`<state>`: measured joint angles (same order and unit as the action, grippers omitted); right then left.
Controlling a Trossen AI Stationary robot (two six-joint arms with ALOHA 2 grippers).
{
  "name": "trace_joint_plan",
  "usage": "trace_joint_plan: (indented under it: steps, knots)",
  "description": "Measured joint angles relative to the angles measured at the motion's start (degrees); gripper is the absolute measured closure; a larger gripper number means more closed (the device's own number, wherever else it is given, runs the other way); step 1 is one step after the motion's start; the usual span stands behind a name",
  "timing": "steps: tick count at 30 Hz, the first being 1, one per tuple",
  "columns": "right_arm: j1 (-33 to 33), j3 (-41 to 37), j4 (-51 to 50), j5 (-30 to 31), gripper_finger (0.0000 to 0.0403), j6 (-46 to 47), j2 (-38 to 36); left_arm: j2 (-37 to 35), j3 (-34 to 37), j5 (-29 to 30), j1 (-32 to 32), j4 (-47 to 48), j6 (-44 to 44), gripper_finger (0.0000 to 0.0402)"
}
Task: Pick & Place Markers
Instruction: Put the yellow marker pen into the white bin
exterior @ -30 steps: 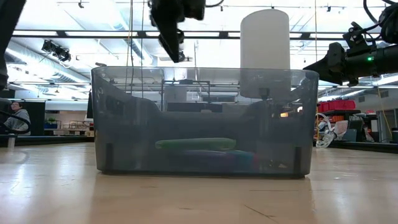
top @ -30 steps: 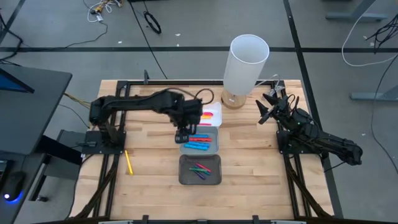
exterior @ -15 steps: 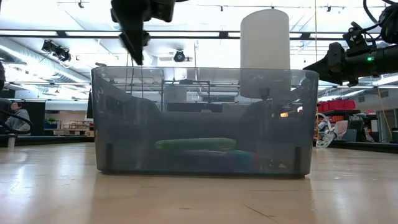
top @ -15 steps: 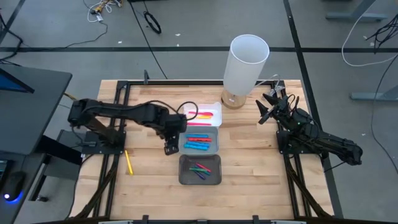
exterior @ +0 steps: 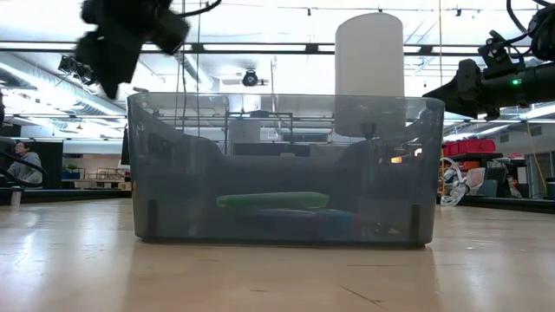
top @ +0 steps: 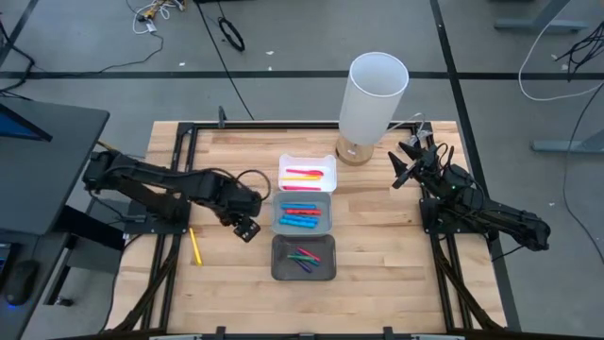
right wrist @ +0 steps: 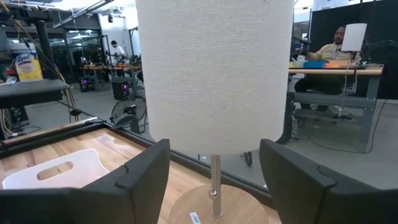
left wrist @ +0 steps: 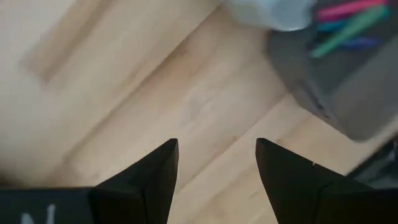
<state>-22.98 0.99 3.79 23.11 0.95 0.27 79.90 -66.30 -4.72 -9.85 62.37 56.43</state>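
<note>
Markers lie in three trays at mid-table: red, orange and yellow ones in the white tray (top: 308, 174), blue and red ones in the light grey tray (top: 304, 214), green, purple and pink ones in the dark grey tray (top: 304, 257). One yellow marker (top: 195, 246) lies loose on the wood near the left edge. My left gripper (top: 247, 228) hangs open and empty over bare wood, just left of the light grey tray; its wrist view shows the dark tray (left wrist: 348, 93) beyond the fingers. My right gripper (top: 408, 162) waits open beside the lamp.
A tall white lamp (top: 374, 99) on a round wooden base stands at the far edge, right in front of my right gripper (right wrist: 214, 163). In the low view the dark tray (exterior: 286, 169) fills the foreground. Bare wood lies left and right of the trays.
My left gripper has swung from above the light grey tray toward the table's left and slightly toward the near edge, and now hangs over bare wood beside the trays. The right arm and the markers have kept still.
</note>
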Motion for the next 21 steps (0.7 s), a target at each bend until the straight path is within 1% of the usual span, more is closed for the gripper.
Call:
trace_joint_plan:
  steps: [4, 8, 13, 16, 21]
  knots:
    - [0.0, -0.01, -0.01, 0.0, 0.0152, 0.0, 0.0, -2.66, 4.63, -0.05, -2.7, -0.26, 13.37, 0.0179]
    - [0.0, -0.01, -0.02, -0.02, 0.0152, -0.02, 0.0, -4.06, 8.76, -0.36, -6.11, -0.07, 24.45, 0.0179]
    - [0.0, 0.0, 0.0, -0.02, 0.0152, -0.02, 0.0, -4.76, 13.13, -0.65, -10.25, -0.02, 35.34, 0.0179]
    - [0.0, 0.0, 0.0, -0.02, 0.0152, 0.0, 0.0, -4.74, 15.15, -0.85, -12.38, 0.05, 40.25, 0.0179]
    - [0.0, 0.0, 0.0, -0.01, 0.0152, -0.01, 0.02, -4.74, 17.99, -3.17, -15.15, 0.12, 50.21, 0.0179]
